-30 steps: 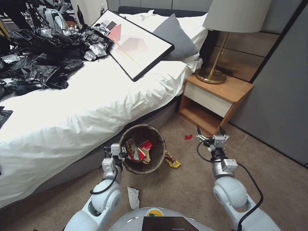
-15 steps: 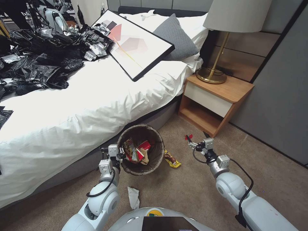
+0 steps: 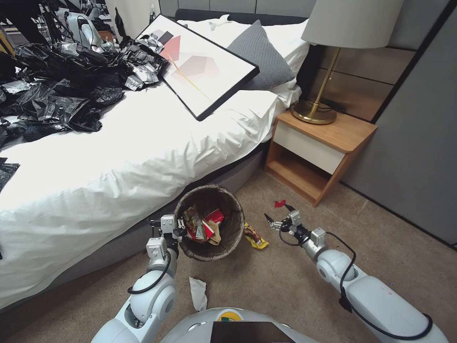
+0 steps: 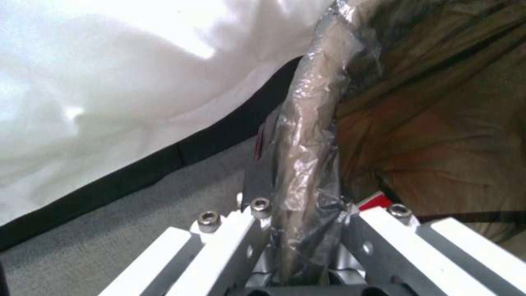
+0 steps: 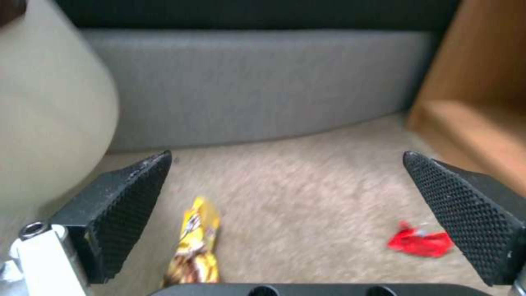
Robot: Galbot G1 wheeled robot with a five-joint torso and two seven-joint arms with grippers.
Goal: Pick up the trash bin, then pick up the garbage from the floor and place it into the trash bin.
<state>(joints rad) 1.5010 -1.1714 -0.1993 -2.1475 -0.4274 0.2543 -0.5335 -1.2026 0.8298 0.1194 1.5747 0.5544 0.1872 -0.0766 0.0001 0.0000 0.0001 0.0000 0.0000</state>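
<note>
Litter pickup is the step in hand: the right gripper (image 3: 277,216) hangs low over the carpet (image 3: 285,276) with its jaws wide apart. To do it well, I judge the arm should settle on one piece, centre it between the pads, and drop until the tips brush the carpet before closing, since both pieces lie flat and thin. In the right wrist view the yellow snack wrapper (image 5: 196,246) sits nearer one pad and the red scrap (image 5: 420,242) just inside the other, neither centred. From the head view, the yellow wrapper (image 3: 254,236) lies just beside the trash bin (image 3: 209,221), and a white tissue (image 3: 198,294) waits near the robot's base. The left gripper (image 4: 298,230) is clamped on the bin's bagged rim, holding it beside the bed (image 3: 119,157); wrappers already lie inside.
</note>
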